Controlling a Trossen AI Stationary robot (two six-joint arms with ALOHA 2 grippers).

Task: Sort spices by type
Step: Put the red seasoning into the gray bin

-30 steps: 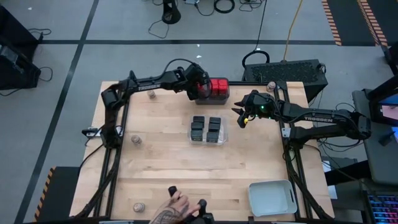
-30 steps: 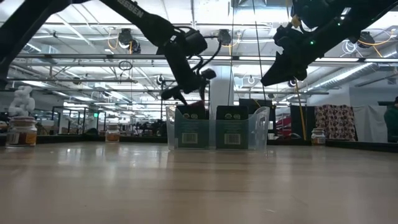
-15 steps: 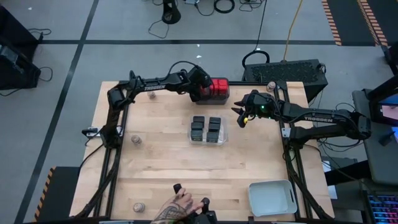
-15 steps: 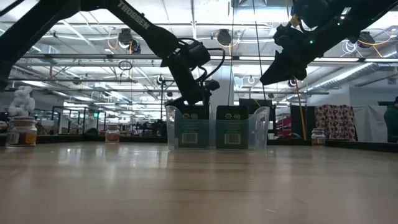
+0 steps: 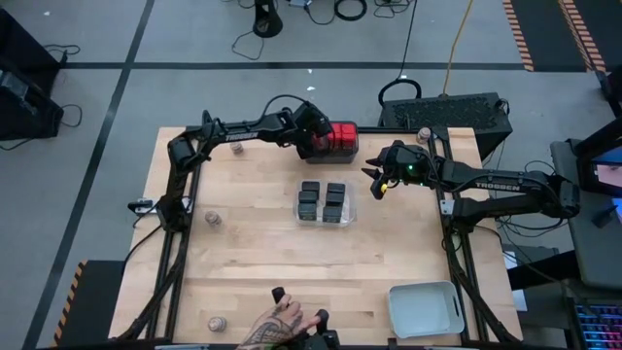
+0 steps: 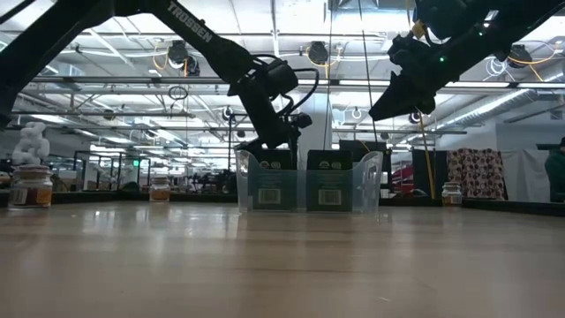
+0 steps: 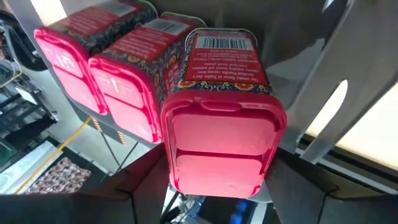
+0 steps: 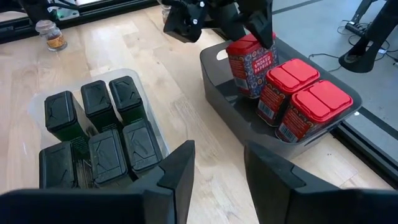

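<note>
The clear plastic tray (image 5: pixel 325 205) sits mid-table holding six black boxy spice tins (image 5: pixel 322 203). Behind it, at the table's far edge, stands the dark grey tray (image 5: pixel 335 152) with red-topped blocky tins (image 5: pixel 341 134). The pale grey tray (image 5: pixel 425 309) lies nearer and right of it.

Bare surface (image 5: pixel 253 253) lies open left of and nearer than the clear tray (image 5: pixel 325 205). At the far edge, the left gripper (image 5: pixel 313 148) and red tins (image 5: pixel 341 137) crowd the dark tray (image 8: pixel 217 68).

"TROSSEN" on the right arm (image 5: pixel 491 184) and left arm (image 6: pixel 190 24), "SMOKED PAPRIKA" on a red-topped tin (image 8: pixel 252 59)
</note>
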